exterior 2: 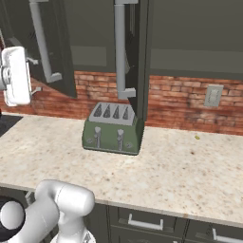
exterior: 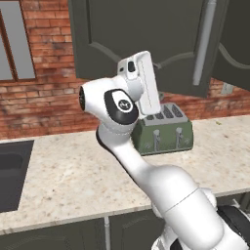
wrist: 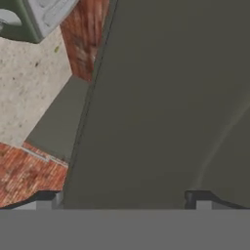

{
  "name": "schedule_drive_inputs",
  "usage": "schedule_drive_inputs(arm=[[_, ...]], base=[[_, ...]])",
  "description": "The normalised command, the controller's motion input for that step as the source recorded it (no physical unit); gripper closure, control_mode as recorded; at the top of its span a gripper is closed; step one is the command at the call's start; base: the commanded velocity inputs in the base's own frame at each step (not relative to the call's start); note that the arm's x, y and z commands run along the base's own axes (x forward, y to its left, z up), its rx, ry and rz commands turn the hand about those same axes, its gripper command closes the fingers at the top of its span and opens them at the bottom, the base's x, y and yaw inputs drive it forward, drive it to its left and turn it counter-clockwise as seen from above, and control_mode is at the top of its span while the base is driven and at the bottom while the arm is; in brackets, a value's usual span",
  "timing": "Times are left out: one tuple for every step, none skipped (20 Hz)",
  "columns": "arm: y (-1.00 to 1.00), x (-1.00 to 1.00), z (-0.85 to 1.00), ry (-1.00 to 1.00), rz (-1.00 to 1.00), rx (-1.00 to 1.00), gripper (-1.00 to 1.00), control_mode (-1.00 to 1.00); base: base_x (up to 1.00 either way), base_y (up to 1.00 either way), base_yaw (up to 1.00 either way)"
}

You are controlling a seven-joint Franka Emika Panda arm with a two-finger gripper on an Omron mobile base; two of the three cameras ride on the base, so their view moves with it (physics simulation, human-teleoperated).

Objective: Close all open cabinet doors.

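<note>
Two tall dark grey-green cabinet doors stand open above the counter. The left door [exterior: 122, 34] [exterior 2: 57, 52] has a long grey bar handle [exterior: 205, 44] [exterior 2: 42, 42]. The right door [exterior: 237, 49] shows nearly edge-on [exterior 2: 138, 57], its handle [exterior 2: 120, 47] over the toaster. My gripper [wrist: 122, 200] is open, its fingertips [wrist: 46, 199] set wide apart and aimed at the left door's face [wrist: 161, 97], close to it, with nothing between them. The white hand [exterior: 142, 83] [exterior 2: 16, 76] is raised at that door's lower edge.
A green four-slot toaster [exterior: 163, 129] [exterior 2: 113, 128] [wrist: 19, 19] sits on the speckled counter [exterior: 58, 176] [exterior 2: 190, 166] against the brick wall [exterior: 44, 97]. A dark sink [exterior: 12, 171] is at the left. A wall outlet [exterior 2: 212, 96] is at the right.
</note>
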Motion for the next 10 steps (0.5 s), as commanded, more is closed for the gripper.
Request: schedule_drive_inputs(arm=[[-0.72, 0.00, 0.11, 0.00, 0.01, 0.14, -1.00, -1.00], [-0.65, 0.09, 0.03, 0.00, 0.03, 0.13, -1.00, -1.00], [-0.64, 0.22, 0.00, 0.00, 0.06, 0.14, -1.00, -1.00], [-0.58, 0.37, 0.00, 0.01, 0.08, 0.13, -1.00, -1.00], [-0.55, 0.46, 0.00, 0.02, 0.10, 0.13, -1.00, -1.00], [-0.52, 0.57, 0.00, 0.03, 0.12, 0.13, -1.00, -1.00], [-0.48, 0.64, 0.00, 0.04, 0.14, 0.12, -1.00, -1.00], [-0.46, 0.74, -0.03, 0.06, 0.14, 0.11, -1.00, -1.00], [-0.40, 0.85, -0.06, 0.08, 0.16, 0.10, -1.00, -1.00], [-0.32, 0.94, -0.15, 0.08, 0.16, 0.09, -1.00, -1.00]], base=[[0.00, 0.00, 0.00], [0.00, 0.00, 0.00], [0.00, 0.00, 0.00], [0.00, 0.00, 0.00], [0.00, 0.00, 0.00], [0.00, 0.00, 0.00], [0.00, 0.00, 0.00], [0.00, 0.00, 0.00], [0.00, 0.00, 0.00], [0.00, 0.00, 0.00]])
